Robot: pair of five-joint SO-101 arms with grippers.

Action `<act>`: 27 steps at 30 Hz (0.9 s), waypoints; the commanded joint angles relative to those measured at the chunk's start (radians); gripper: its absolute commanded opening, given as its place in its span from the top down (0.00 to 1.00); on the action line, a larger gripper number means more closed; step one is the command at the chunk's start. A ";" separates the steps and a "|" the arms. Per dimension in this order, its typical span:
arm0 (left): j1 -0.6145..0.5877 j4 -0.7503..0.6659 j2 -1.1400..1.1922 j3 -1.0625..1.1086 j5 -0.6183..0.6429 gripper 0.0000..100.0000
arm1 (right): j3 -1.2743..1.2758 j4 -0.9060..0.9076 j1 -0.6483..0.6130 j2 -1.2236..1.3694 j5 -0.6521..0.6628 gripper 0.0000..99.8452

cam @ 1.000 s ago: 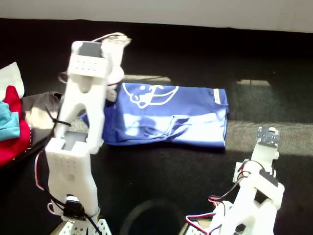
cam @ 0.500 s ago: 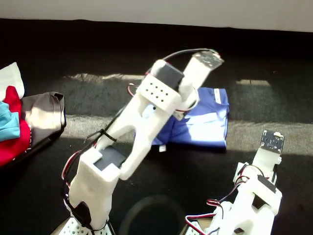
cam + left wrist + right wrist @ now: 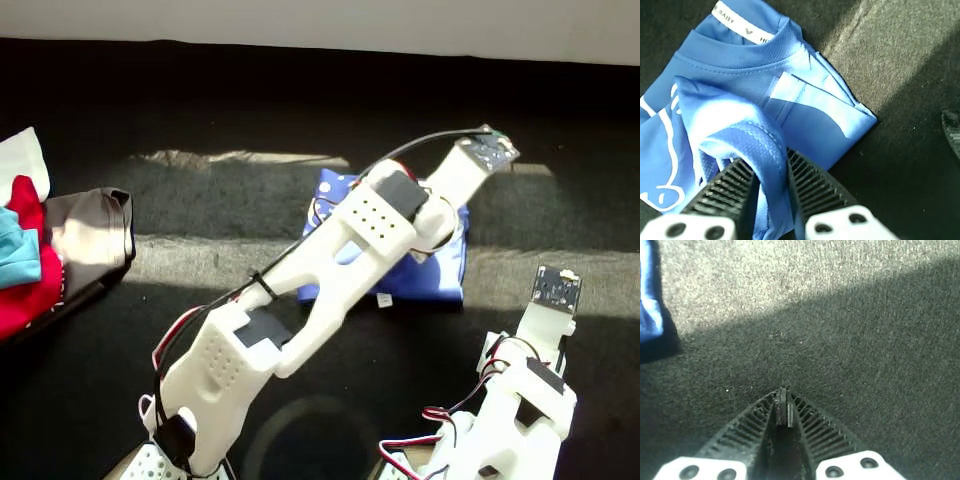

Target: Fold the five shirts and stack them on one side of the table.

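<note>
one blue shirt (image 3: 440, 268) lies partly folded on the black table (image 3: 300, 90), a little right of centre, in a band of sunlight. the left arm (image 3: 370, 225) stretches diagonally from its base at the near left and crosses over the cloth. a blue corner shows on the far-left side of the arm and a wider strip on the near right, with a small white tag (image 3: 383, 299) at the near edge.

left wrist view: the neckline faces up, with a white collar band (image 3: 747, 32) along it and a white printed outline (image 3: 655, 150) on the front. the left gripper (image 3: 767, 165) is clamped on a bunched fold of the blue shirt (image 3: 740, 75). that fold stands up off the flat layer beneath and is pinched between the two ribbed black fingers (image 3: 812, 182).

the right arm (image 3: 525, 385) sits at the near right corner, apart from the shirt. the right gripper (image 3: 783, 402) has its fingers pressed together with nothing between them, tip low over bare table; touching or not, cannot tell. an edge of blue cloth (image 3: 650, 300) shows off to one side of it.

at the left edge of the table, well apart from the blue shirt, a grey shirt (image 3: 95, 225) lies flat. beside it are a red garment (image 3: 25, 280), a teal garment (image 3: 12, 250) and a white garment (image 3: 20, 155), heaped together.
</note>
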 commanded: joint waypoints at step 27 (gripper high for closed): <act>-0.045 0.140 0.366 -0.742 0.005 0.84 | 0.004 -0.018 0.025 0.002 -0.009 0.99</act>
